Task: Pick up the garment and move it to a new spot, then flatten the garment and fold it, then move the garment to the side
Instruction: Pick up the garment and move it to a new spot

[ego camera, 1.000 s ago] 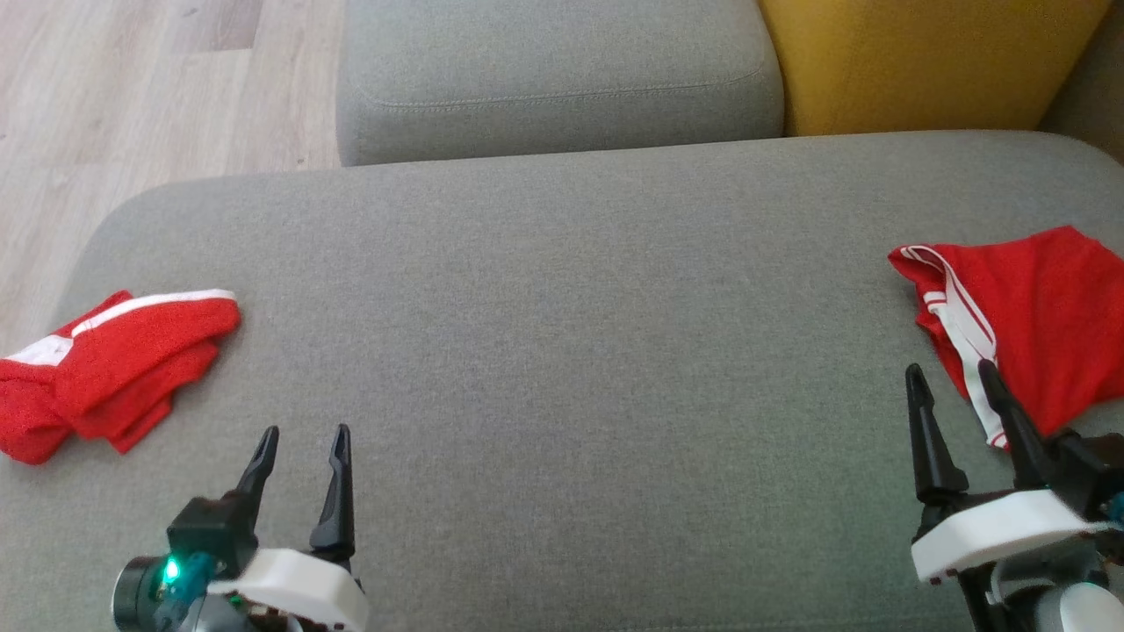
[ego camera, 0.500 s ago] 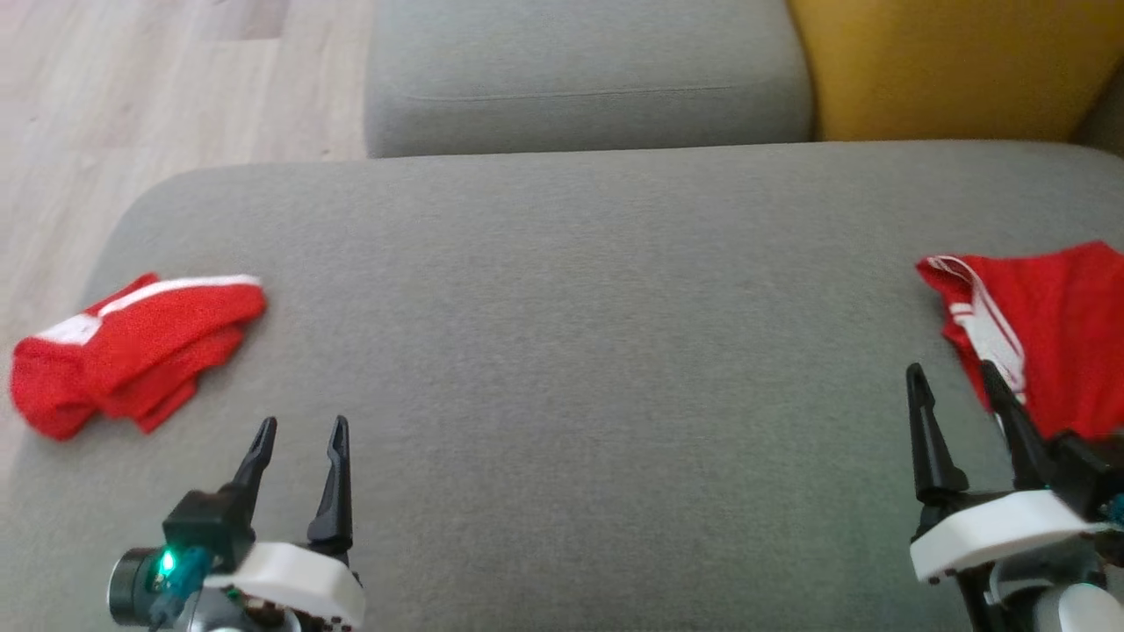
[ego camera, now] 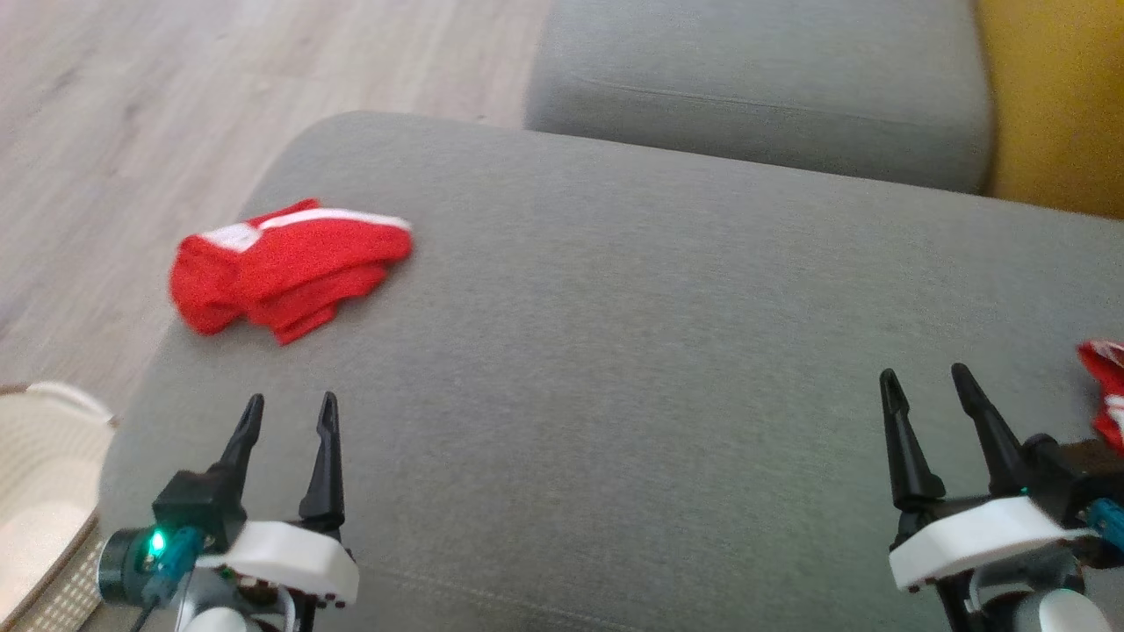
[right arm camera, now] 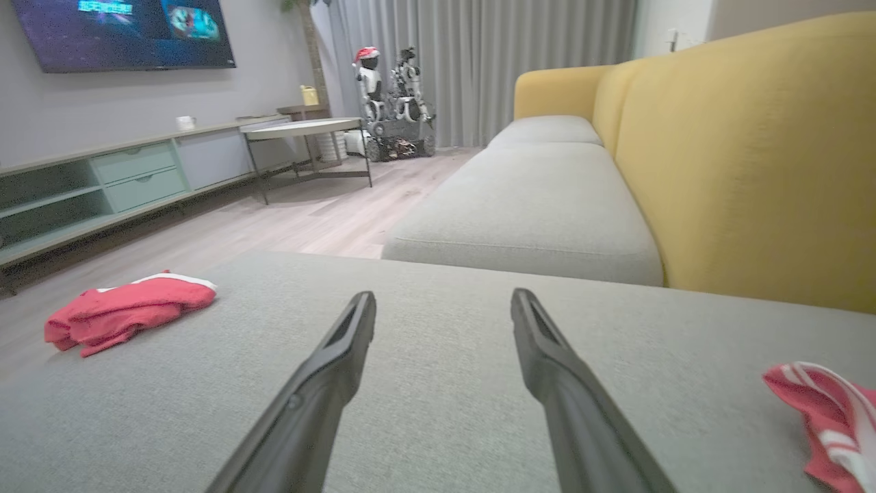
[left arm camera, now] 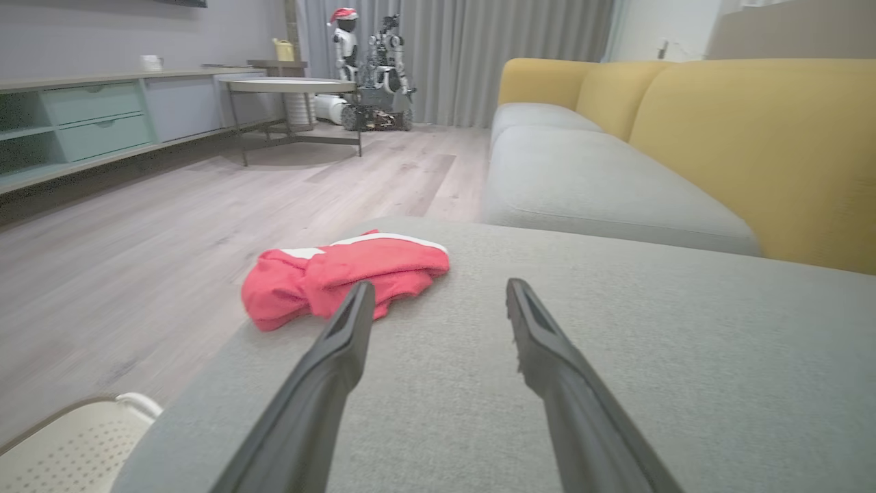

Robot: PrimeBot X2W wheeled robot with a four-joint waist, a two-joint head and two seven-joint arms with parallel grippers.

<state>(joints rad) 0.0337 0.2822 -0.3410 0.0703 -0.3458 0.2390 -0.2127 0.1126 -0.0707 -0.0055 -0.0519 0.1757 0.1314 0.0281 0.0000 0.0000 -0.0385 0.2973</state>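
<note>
A red garment with white trim (ego camera: 290,276) lies bunched near the far left corner of the grey sofa cushion (ego camera: 615,307). My left gripper (ego camera: 291,399) stands open and empty a little short of it; in the left wrist view the garment (left arm camera: 342,274) lies just beyond the left fingertip, and the gripper (left arm camera: 439,284) is apart from it. A second red garment with white stripes (ego camera: 1108,386) shows at the right edge, beside my open, empty right gripper (ego camera: 924,373). The right wrist view has the gripper (right arm camera: 443,294) over bare cushion, with the striped garment (right arm camera: 828,411) to its right and the bunched one (right arm camera: 130,308) far left.
A white perforated basket (ego camera: 44,456) stands on the wooden floor by the cushion's left front corner. Beyond the cushion lie another grey seat (ego camera: 755,96) and the yellow backrest (ego camera: 1054,105). A low table and other robots stand far across the room (left arm camera: 369,75).
The head camera has swung to the left, so the whole picture shifted right: the bunched garment sits nearer the middle and the striped one is almost off the right edge. Both grippers stay open.
</note>
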